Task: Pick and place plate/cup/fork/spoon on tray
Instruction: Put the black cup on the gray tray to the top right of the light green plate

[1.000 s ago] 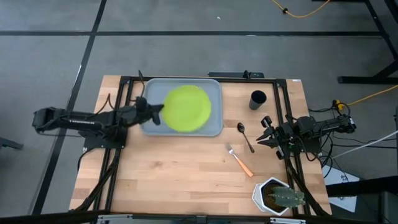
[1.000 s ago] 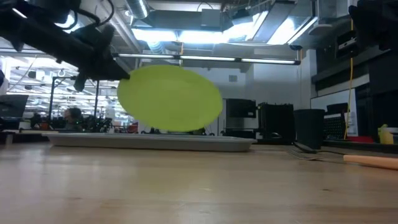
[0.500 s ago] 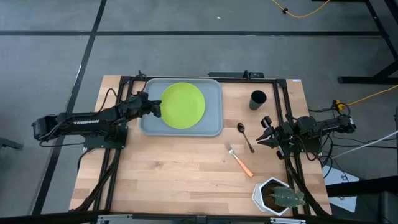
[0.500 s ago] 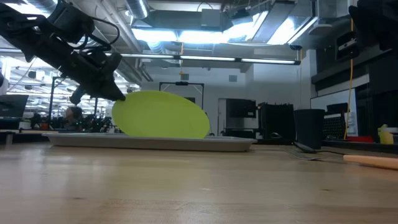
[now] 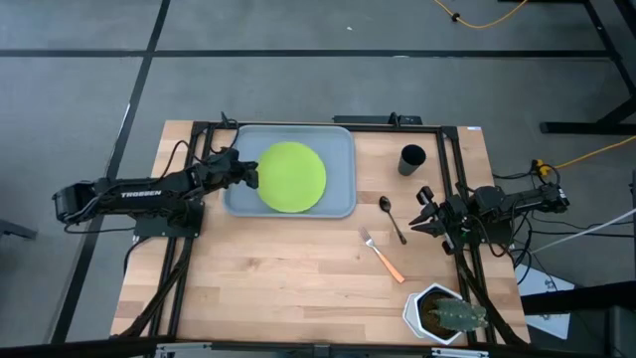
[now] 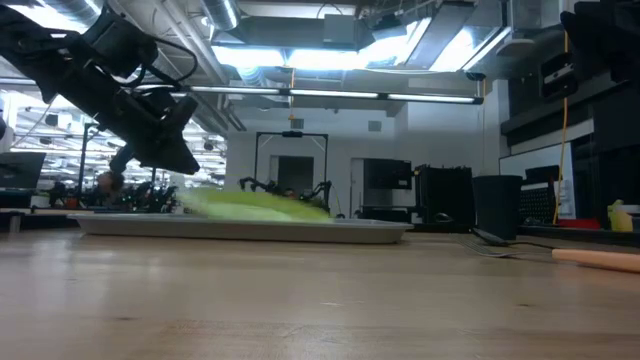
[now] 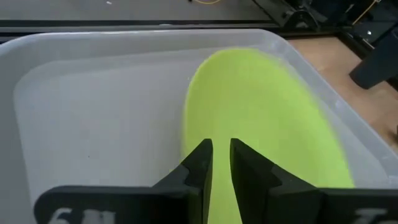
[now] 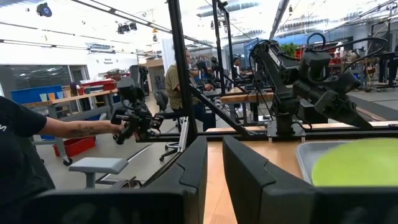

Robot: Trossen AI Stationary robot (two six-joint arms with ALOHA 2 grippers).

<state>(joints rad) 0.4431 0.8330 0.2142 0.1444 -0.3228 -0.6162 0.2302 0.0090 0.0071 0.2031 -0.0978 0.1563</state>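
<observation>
Plate (image 5: 291,176) placement is the step in hand: the lime-green disc lies in the grey-blue tray (image 5: 340,202), lying about in the tray's middle, and in the low view it shows as a thin, slightly blurred sliver just above the tray's rim, so I judge it flat or very nearly so, face up. Being round, it has no long axis to speak of. The left gripper (image 5: 248,174) sits at the plate's left edge, just above the tray; in the left wrist view its two dark fingers (image 7: 200,163) stand close together with only a narrow slit between them, and the plate's near rim lies right at them, but whether they pinch it or have let go I cannot tell. The next move, as I read it, calls for parting the fingers if they grip and lifting clear without dragging the plate, then turning to the three pieces left on bare wood. The black cup (image 5: 411,159) stands upright near the table's far right edge. The dark spoon (image 5: 392,217) lies with its bowl toward the far side and its handle running nearer and slightly right. The fork (image 5: 382,255) lies on a diagonal, tines toward the spoon, orange handle nearer the cactus pot (image 5: 441,311). The right gripper (image 5: 421,210) waits just right of the spoon, its fingers narrowly apart and holding nothing.
</observation>
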